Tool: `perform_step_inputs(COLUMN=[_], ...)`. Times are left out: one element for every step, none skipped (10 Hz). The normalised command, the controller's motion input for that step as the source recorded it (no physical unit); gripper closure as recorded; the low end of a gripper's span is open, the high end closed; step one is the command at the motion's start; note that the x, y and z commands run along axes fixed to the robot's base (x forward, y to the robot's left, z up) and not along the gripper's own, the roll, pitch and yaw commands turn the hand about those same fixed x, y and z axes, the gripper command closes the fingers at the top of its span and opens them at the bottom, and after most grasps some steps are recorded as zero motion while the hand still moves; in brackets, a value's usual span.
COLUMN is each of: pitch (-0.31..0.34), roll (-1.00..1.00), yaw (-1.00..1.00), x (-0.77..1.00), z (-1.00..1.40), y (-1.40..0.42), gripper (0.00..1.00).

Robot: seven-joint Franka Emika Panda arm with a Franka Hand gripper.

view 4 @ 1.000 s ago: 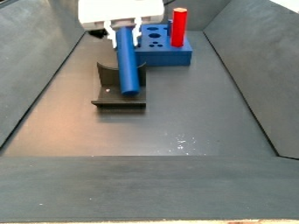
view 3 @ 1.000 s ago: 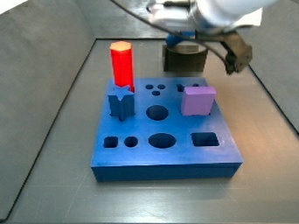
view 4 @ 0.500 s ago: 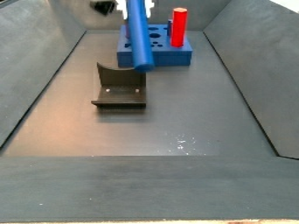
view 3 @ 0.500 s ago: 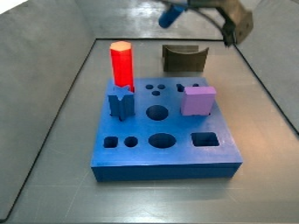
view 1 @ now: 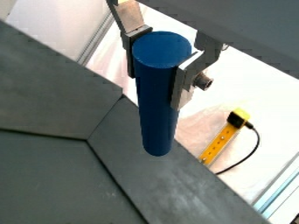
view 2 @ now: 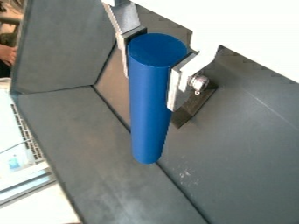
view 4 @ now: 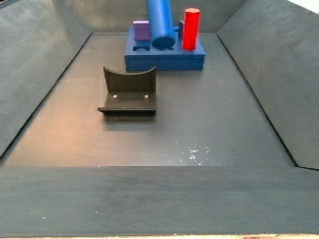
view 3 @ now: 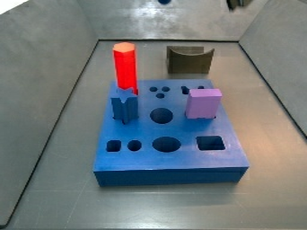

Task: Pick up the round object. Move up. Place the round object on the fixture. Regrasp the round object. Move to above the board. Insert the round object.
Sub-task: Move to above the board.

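Note:
The round object (view 1: 155,96), a long smooth blue cylinder, hangs end-down with my gripper (view 1: 160,61) shut on its upper end; both wrist views show the silver fingers (view 2: 180,83) pressing its sides (view 2: 146,105). In a side view the cylinder (view 4: 161,23) hangs high in front of the board (view 4: 169,62), and the gripper is above the frame edge there. The fixture (view 3: 188,61), a dark block with a curved notch, stands bare behind the board (view 3: 186,128). It also shows in front of the board as the fixture (view 4: 129,91).
On the board stand a red hexagonal peg (view 3: 125,65), a lilac cube (view 3: 204,102) and a short dark-blue star peg (view 3: 124,106). Several round and square holes show in its top. Sloping grey walls (view 4: 50,84) enclose the floor.
The gripper has risen with the cylinder from the fixture and left the top of both side views. The fixture's notch now stands bare.

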Motion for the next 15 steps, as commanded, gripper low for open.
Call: perform_step_inputs(pitch=[0.029, 0.044, 0.074, 0.100, -0.022, -0.025, -0.019, -0.014, -0.003, 0.004, 0.017, 0.027, 0.032, 0.033, 0.020], roll=[-0.08, -0.09, -0.08, -0.07, -1.00, -1.00, -1.00, -1.00, -1.00, -1.00, -1.00, -1.00, -1.00, -1.00, -1.00], yaw=[-0.09, -0.08, -0.05, -0.03, -0.12, -0.11, -0.11, -0.12, -0.12, -0.12, -0.12, -0.12, -0.11, -0.10, -0.10], x=[-0.17, -0.13, -0.08, -0.06, -0.19, -0.18, -0.19, -0.19, -0.20, -0.19, -0.16, -0.11, -0.06, -0.05, -0.06], z=[0.85, 0.73, 0.49, 0.31, 0.23, 0.21, 0.23, 0.22, 0.23, 0.24, 0.22, 0.17, 0.09, 0.05, 0.03], y=[0.01, 0.01, 0.01, 0.00, -1.00, -1.00, -1.00, -1.00, -1.00, -1.00, -0.90, -0.63, -0.31, -0.15, -0.07], gripper=[1.00, 1.00, 1.00, 1.00, 1.00, 1.00, 1.00, 1.00, 1.00, 1.00, 1.00, 1.00, 1.00, 1.00, 1.00])
